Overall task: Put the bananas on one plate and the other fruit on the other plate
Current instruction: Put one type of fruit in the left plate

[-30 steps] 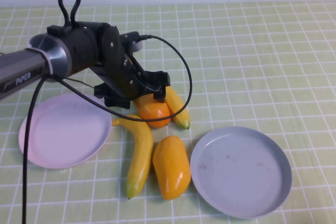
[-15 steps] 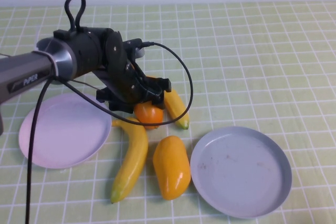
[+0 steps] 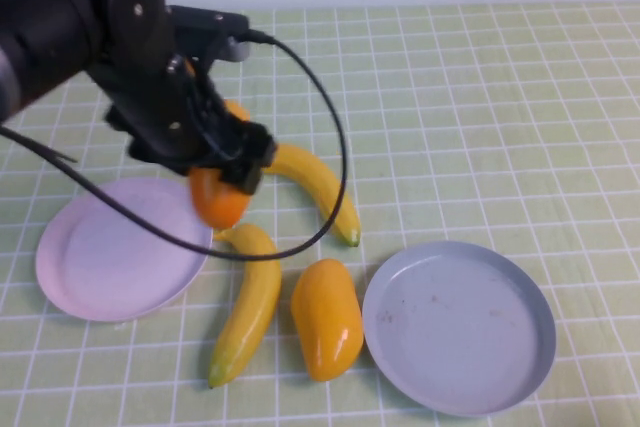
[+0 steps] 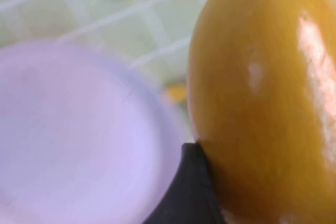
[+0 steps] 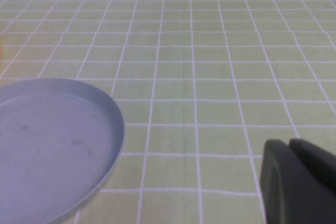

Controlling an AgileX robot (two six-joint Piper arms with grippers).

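Beside pink plate (image 3: 120, 252) rim, left tool (image 3: 215, 172) gripping reddish mango (image 3: 220, 199), right tool (image 5: 296, 182) closed.

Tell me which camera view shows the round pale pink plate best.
The high view: the round pale pink plate shows almost whole there, with the left gripper holding the reddish-orange oval fruit at its rim. The left wrist view shows a blurred part of it. The right wrist view, with the right gripper shut, misses it.

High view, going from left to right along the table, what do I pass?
pink plate → left gripper holding the reddish mango → near banana → second mango → grey-blue plate
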